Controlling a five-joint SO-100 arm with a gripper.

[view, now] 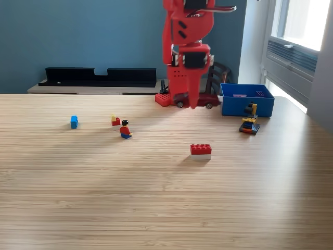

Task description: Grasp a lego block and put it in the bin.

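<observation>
Scattered over the pale striped wooden table (pixel 156 208) are several small pieces. Toward the exterior view's left sits a small light-blue lego block (pixel 74 122); nearer the middle is a tiny yellow-and-red lego piece (pixel 115 120), and just beside it a small lego figure with a red torso, blue legs and black hair (pixel 125 129), sitting. Closer to the camera, well apart from the others, lies a red lego brick on a white base (pixel 201 150). A red perforated part of the robot arm shows near the table's far edge. Just in front of the shallow bright blue plastic bin (pixel 246 100) stands a small stack of yellow, black, blue and red lego parts (pixel 250 121), between the bin and the camera. Behind the table, along the blue wall, a long black tray (pixel 99 76) lies on a low shelf, and a dark chair back shows beside the arm.

The red 3D-printed gripper (pixel 193 104) hangs from above, fingers pointing down, closed on a dark red lego car with grey wheels (pixel 196 99). The car is held level and appears lifted clear of the table (its wheels show on either side of the fingers). It sits just to the exterior view's left of the bin, near the bin's wall, not over the opening. A few small pieces lie inside the bin, too small to tell apart.
</observation>
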